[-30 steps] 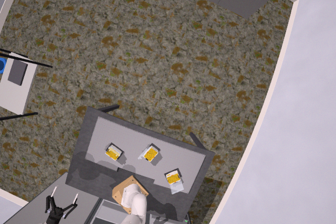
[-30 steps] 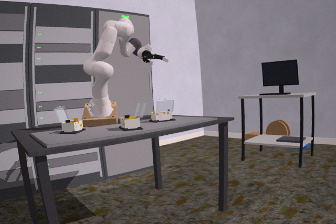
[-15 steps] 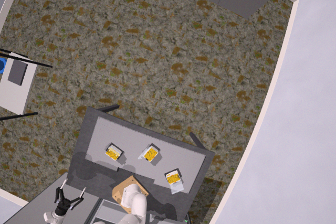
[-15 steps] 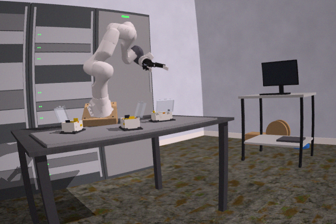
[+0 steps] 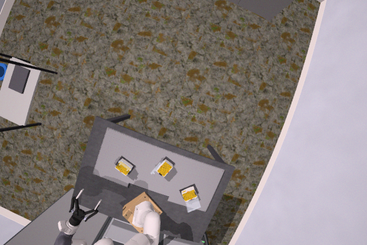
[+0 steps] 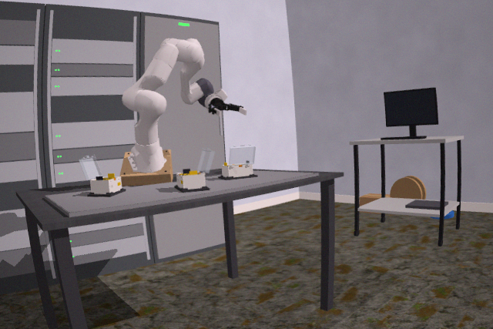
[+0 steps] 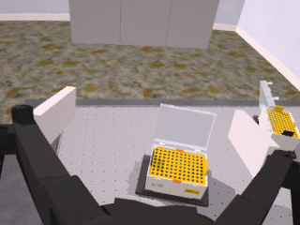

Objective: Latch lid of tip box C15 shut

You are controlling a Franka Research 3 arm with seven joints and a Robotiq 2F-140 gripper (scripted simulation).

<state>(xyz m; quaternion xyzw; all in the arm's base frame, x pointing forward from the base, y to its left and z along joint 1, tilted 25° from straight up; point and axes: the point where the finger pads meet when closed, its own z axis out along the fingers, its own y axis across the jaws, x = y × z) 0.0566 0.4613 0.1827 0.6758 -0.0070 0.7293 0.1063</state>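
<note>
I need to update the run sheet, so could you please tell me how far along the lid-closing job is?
Nothing is done yet: all three tip boxes have their clear lids standing open. In hand: the gripper hangs open and empty, high above the table, looking down at one box. Left: reading the stickers, finding C15 and pressing its lid shut.
</note>
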